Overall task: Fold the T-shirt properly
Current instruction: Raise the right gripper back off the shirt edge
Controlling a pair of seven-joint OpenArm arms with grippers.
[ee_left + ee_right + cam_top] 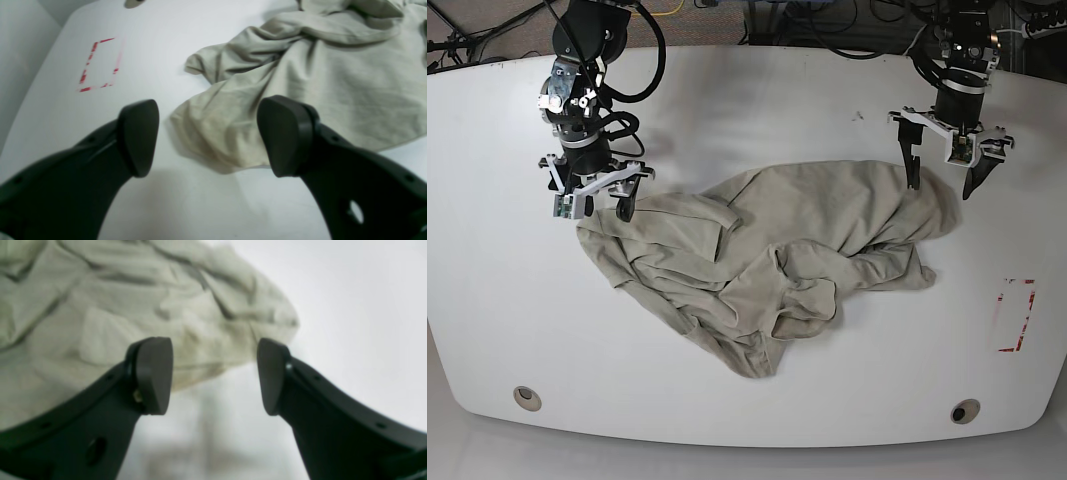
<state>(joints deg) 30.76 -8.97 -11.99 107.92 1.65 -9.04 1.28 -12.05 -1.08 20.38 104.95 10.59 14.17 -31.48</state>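
Crumpled khaki-beige cotton T-shirt [777, 265] lies bunched in the middle of the white rounded worktop [757, 100], unfolded, lots of creases. Left gripper [944, 172] hangs over the shirt's edge on the base view's right side, black fingers [287, 136] spread wide, nothing between them. Right gripper [590, 204] sits at the shirt's opposite edge, fingers [153, 373] apart, empty, cloth just beyond the tips. Red dashed rectangle marking [1015, 315] on the worktop, apart from the shirt, near the left arm's side.
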